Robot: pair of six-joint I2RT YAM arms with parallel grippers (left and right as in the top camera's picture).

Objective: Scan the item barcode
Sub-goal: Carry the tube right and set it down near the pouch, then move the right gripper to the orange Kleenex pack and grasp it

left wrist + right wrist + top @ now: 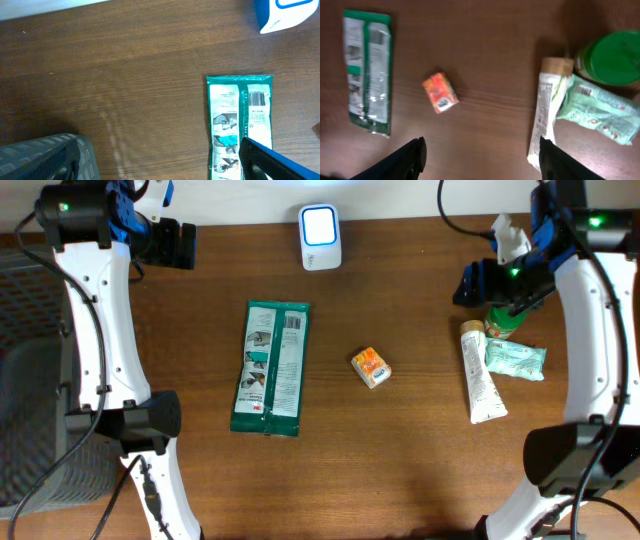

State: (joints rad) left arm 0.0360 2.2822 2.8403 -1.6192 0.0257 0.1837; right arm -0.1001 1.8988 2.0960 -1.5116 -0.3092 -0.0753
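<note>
Right claw (pixel 481 150), jaws apart, above brown wood-grain table (pixel 420 450).

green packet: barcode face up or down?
Up. The green packet lies flat on the table, and its barcode shows near the top corner in the left wrist view.

The table (pixel 400 450) is surfaced in brown wood grain; the twelve-o'clock scanner (pixel 320 237) is cased in smooth white plastic.
</note>
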